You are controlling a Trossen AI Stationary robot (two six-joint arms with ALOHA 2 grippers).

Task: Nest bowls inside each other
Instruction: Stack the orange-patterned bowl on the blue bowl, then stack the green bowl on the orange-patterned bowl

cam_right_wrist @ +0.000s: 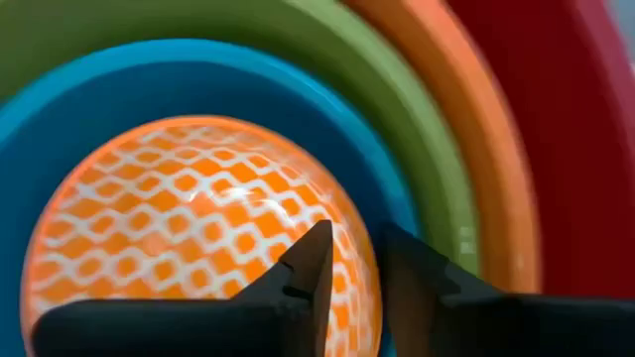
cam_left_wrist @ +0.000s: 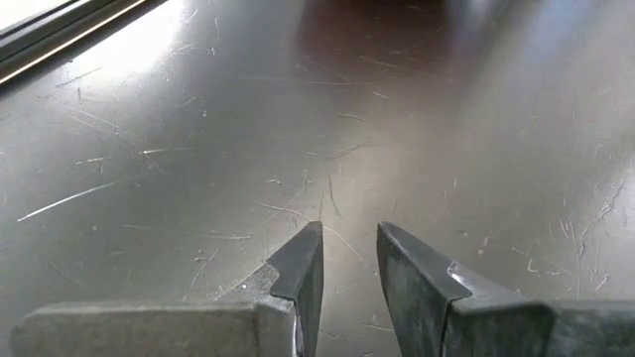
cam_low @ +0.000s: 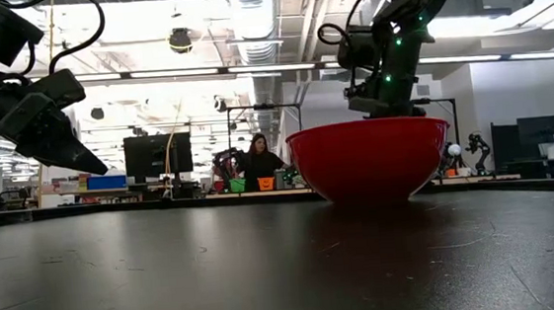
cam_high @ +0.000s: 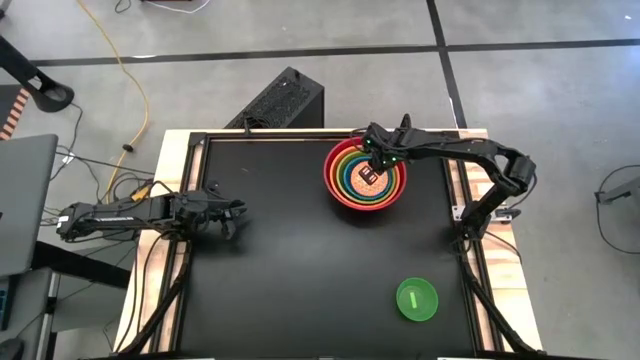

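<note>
While the right gripper hangs in the stack, fingers slightly apart and empty, the green bowl waits. It lies at five o'clock, nearer this arm; the left gripper is narrowly parted.

No text, label or number can be read anywhere.

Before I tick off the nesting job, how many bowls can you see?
6. Five sit nested near the table's far edge: red bowl outermost, then orange, olive green, blue and a patterned orange one innermost. A bright green bowl sits alone near the front right.
</note>
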